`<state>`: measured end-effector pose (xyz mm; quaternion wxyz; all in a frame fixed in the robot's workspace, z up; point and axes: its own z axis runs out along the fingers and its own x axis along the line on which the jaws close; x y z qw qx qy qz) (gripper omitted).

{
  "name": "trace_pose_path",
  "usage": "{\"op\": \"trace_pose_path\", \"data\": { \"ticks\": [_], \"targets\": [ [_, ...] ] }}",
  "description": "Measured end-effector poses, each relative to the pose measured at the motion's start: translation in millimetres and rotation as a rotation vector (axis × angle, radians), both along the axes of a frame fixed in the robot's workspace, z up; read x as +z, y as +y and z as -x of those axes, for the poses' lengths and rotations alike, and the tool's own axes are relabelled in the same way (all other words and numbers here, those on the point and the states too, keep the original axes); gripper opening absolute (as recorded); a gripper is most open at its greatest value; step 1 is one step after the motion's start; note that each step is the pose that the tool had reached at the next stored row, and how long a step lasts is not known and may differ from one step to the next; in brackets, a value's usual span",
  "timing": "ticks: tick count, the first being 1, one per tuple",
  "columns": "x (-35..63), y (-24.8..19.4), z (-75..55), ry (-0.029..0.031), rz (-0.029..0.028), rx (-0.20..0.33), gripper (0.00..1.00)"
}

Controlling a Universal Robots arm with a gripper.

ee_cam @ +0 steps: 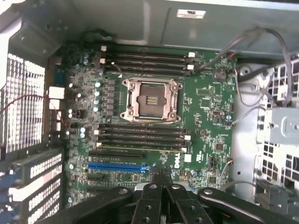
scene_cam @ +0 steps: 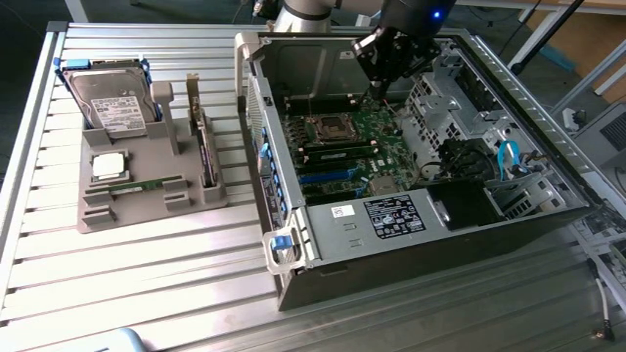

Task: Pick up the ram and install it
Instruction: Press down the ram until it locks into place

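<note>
The gripper (ee_cam: 161, 179) is hovering closed and empty over the motherboard (ee_cam: 154, 121) inside the computer case (scene_cam: 323, 242); one RAM stick (scene_cam: 137, 186) is lying in the grey tray's (scene_cam: 98, 220) slot behind the empty front one, uninstalled.

Gripper (scene_cam: 383, 82) tips hidden behind its own body; case (scene_cam: 547, 158) cropped at right edge; motherboard (ee_cam: 201, 107) print unreadable.

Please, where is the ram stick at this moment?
In the exterior view, the ram lies flat on the grey holder tray at the exterior view's left, just below the square silver processor chip and outside the open computer case.
</note>
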<state>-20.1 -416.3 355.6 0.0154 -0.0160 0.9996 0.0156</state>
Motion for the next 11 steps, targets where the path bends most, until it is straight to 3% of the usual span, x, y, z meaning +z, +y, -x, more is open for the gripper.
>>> {"op": "trace_pose_path", "data": {
  "ticks": [4,6,8,11],
  "targets": [
    [0.0,0.0,0.0,0.0000,0.0001,-0.006,0.11],
    [0.0,0.0,0.0,0.0039,-0.0002,-0.006,0.11],
    [0.1,0.0,0.1,0.0116,-0.0009,-0.006,0.11],
    [0.0,0.0,0.0,0.0146,-0.0010,-0.006,0.11]
  ]
}}
